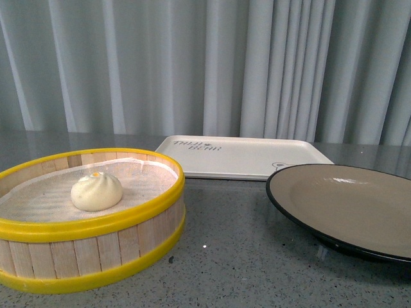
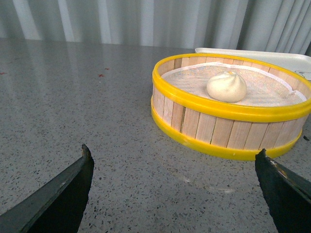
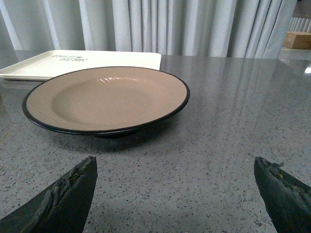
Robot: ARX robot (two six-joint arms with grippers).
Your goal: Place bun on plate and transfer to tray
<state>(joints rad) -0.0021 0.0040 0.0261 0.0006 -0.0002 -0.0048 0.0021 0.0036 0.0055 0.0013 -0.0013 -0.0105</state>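
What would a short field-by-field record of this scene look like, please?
bun: inside the steamer basket, on its white liner
plate: on the table, to the right of the basket, nothing on it
tray: behind basket and plate, near the curtain, nothing on it
left gripper: open, holding nothing, facing the basket
right gripper: open, holding nothing, facing the plate
task state: bun not yet on plate

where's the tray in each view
Front: tray at centre back, behind basket and plate.
Left wrist: tray edge only, beyond the basket.
Right wrist: tray beyond the plate, lettering showing.
Shared landmark: the curtain behind it.
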